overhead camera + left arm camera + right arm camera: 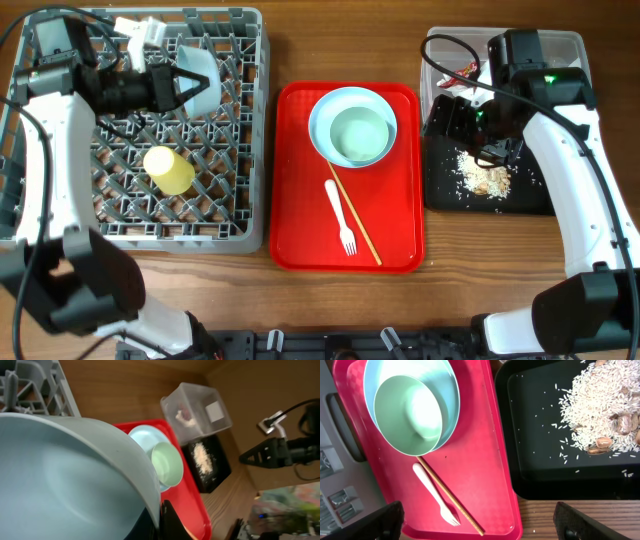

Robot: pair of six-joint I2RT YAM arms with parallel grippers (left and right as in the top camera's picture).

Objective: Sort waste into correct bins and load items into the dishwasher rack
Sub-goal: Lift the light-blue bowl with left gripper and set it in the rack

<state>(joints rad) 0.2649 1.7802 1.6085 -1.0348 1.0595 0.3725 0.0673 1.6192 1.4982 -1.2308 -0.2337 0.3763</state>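
Note:
My left gripper (185,85) is shut on the rim of a pale blue bowl (207,72), held on edge over the back of the grey rack (140,238); the bowl fills the left wrist view (65,475). A yellow cup (168,168) lies in the rack. The mint bowl (358,133) sits on the pale-blue plate (322,112) on the red tray (300,200), with the white fork (340,215) and chopstick (355,220) in front. My right gripper (480,530) is open and empty, above the gap between the red tray and black tray (440,190).
Beige food scraps (482,178) are heaped in the black tray. The clear tub (450,55) behind it holds a red wrapper (465,72) and something white (182,416). My right arm covers much of the tub. Bare wood lies in front of the trays.

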